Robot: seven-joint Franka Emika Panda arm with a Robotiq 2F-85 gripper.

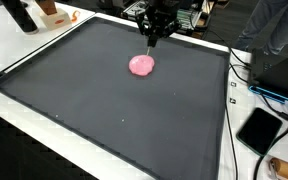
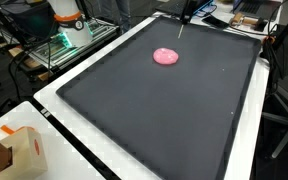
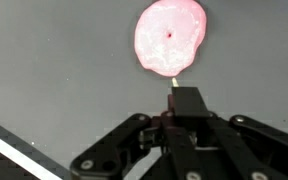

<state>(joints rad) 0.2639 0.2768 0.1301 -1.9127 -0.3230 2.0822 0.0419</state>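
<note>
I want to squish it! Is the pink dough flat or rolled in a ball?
Flat. The pink dough lies spread like a pancake on the dark mat, with a tiny dent in its middle.

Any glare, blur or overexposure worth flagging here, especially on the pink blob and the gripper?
Wrist view: the pink blob glows overexposed, its middle washed out; the gripper is dark, with little detail. Both exterior views: even light, no hard shadows, a faint sheen on the black mat, everything small and soft.
</note>
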